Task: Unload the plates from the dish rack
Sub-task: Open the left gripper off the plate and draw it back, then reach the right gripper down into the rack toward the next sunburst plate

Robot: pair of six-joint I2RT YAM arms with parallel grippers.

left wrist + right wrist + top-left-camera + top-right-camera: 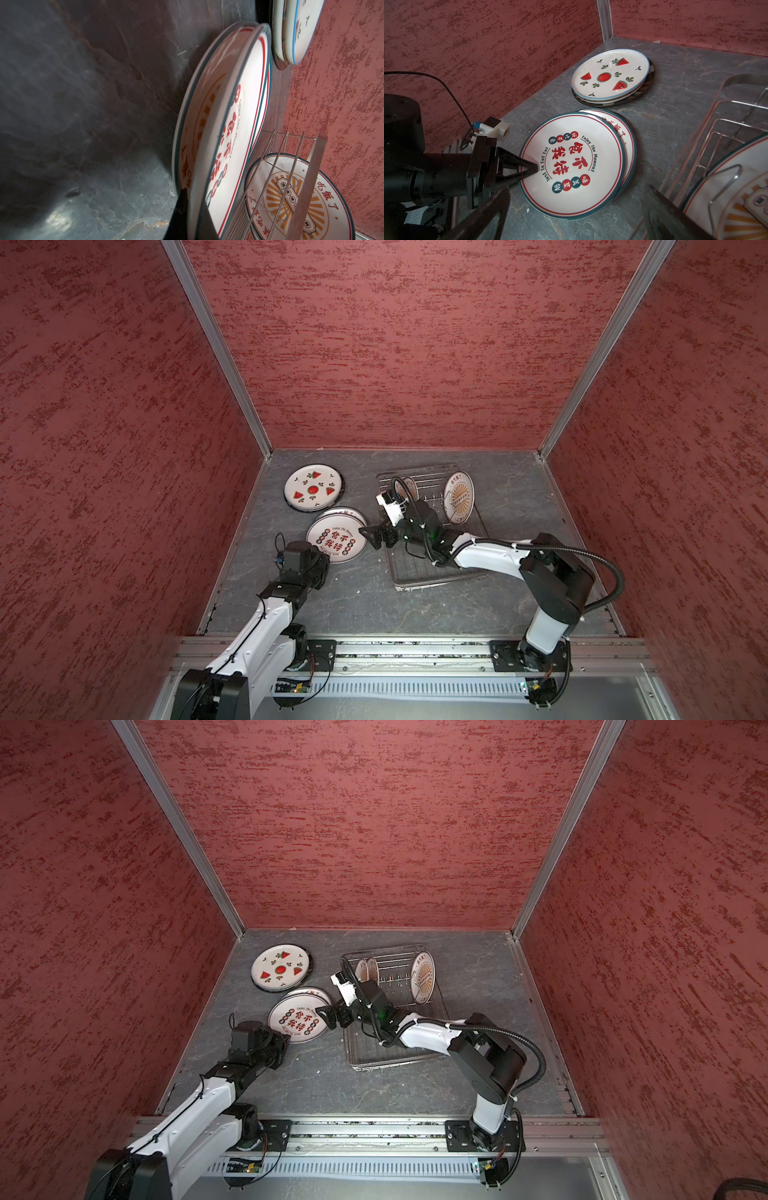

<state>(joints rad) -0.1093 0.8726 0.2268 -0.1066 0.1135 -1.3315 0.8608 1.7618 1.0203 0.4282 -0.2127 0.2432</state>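
Plates [296, 1025], two stacks on table [332, 1094], three upright in one dish rack [374, 1058].

Both top views stare steeply down from high above the whole grey marbled tabletop [365, 605], while the left wrist camera skims close along the round white red-lettered plate [249, 93] that the right wrist camera faces from just above, each also catching the silver wire dish rack [310, 176].
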